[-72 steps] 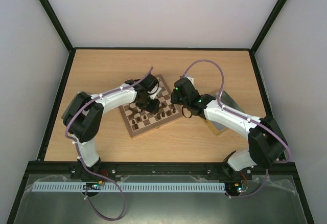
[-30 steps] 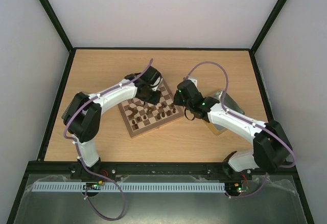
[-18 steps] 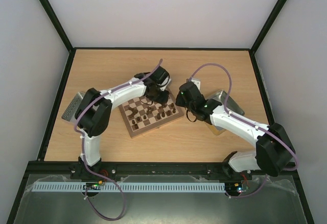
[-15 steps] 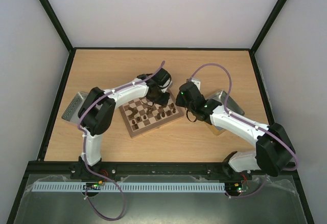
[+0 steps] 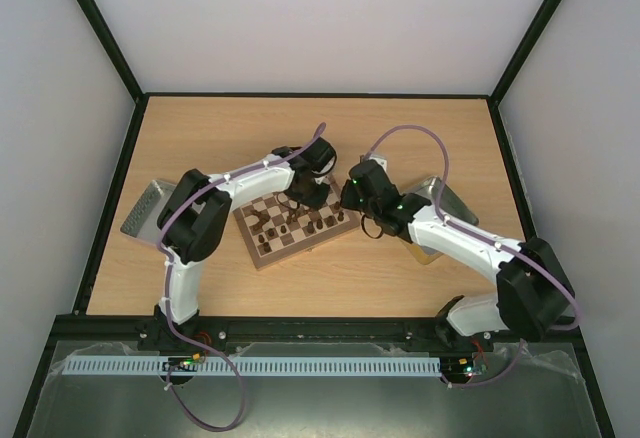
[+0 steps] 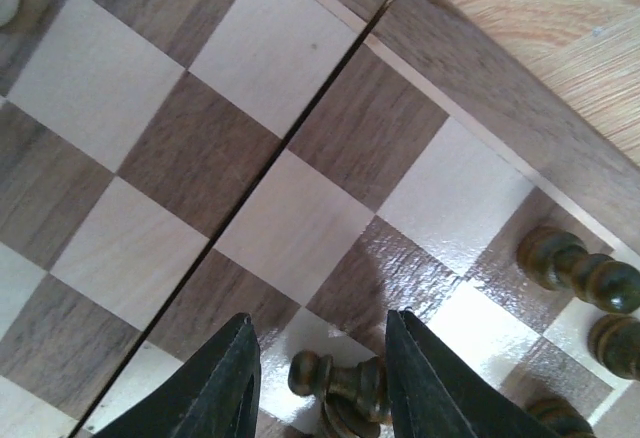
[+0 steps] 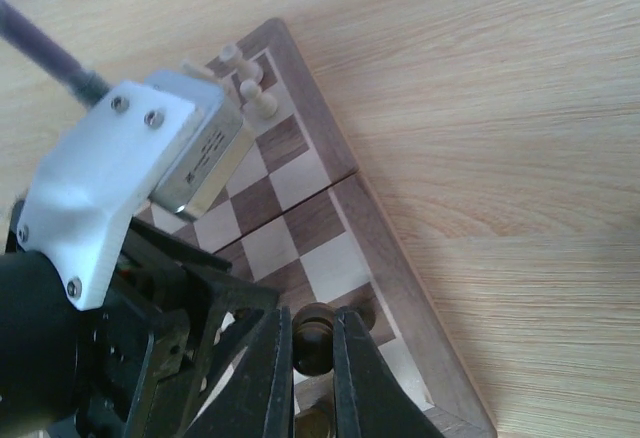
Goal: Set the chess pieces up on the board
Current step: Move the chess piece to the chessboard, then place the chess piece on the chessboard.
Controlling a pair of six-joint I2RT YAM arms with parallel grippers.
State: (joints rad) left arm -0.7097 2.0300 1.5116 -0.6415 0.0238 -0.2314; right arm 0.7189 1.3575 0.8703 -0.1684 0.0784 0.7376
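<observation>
From above, both hands crowd the far right corner of the board (image 5: 262,248), so the pieces there are hidden. My left hand (image 6: 322,336) stands partway open round a dark pawn (image 6: 335,383), head pointing left and base cut off. Pinched or not, I cannot tell. My right hand (image 7: 312,326) is clamped narrow on a dark piece (image 7: 314,346), seen end-on over the board's edge squares.
</observation>
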